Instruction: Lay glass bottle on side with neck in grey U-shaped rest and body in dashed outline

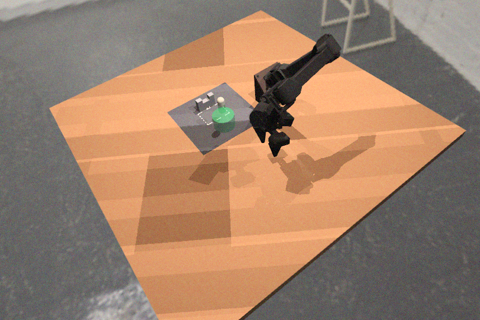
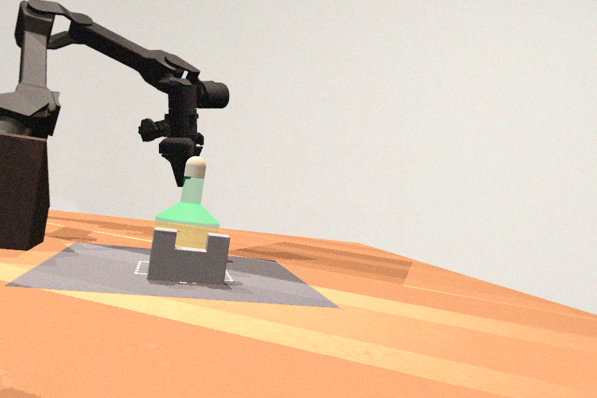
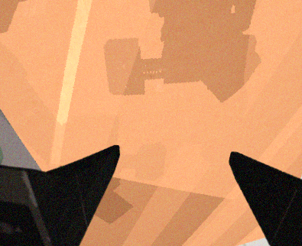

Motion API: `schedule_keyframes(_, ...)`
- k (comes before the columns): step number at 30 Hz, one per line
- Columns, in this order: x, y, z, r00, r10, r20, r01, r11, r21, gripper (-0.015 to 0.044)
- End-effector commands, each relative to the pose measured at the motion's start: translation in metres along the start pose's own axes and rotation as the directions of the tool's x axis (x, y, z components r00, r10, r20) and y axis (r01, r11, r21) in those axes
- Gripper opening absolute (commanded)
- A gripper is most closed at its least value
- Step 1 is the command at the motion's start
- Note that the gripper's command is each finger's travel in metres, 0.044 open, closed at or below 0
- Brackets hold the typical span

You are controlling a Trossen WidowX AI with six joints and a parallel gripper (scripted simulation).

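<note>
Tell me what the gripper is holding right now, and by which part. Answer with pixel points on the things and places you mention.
Nothing is held: the gripper (image 1: 269,149) (image 3: 173,153) is open, and the glass bottle (image 1: 224,119) (image 2: 189,214) stands upright on the mat (image 1: 186,129) (image 2: 270,287).

No text, label, brand, number or sign can be read in the top, exterior or wrist view; any marks there are too small to tell
</note>
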State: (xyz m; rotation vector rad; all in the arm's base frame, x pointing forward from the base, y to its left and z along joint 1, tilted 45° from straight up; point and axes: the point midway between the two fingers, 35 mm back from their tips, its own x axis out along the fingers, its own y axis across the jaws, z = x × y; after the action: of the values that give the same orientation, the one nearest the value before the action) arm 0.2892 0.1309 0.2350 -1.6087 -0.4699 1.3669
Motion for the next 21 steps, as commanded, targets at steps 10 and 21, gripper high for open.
schedule_keyframes(10,-0.082,0.178,-0.060,0.964,0.126,-0.233,0.126,0.554,0.823,0.0440)
schedule_keyframes(21,-0.097,0.232,-0.057,0.971,0.166,-0.170,0.131,0.221,0.966,0.0440)
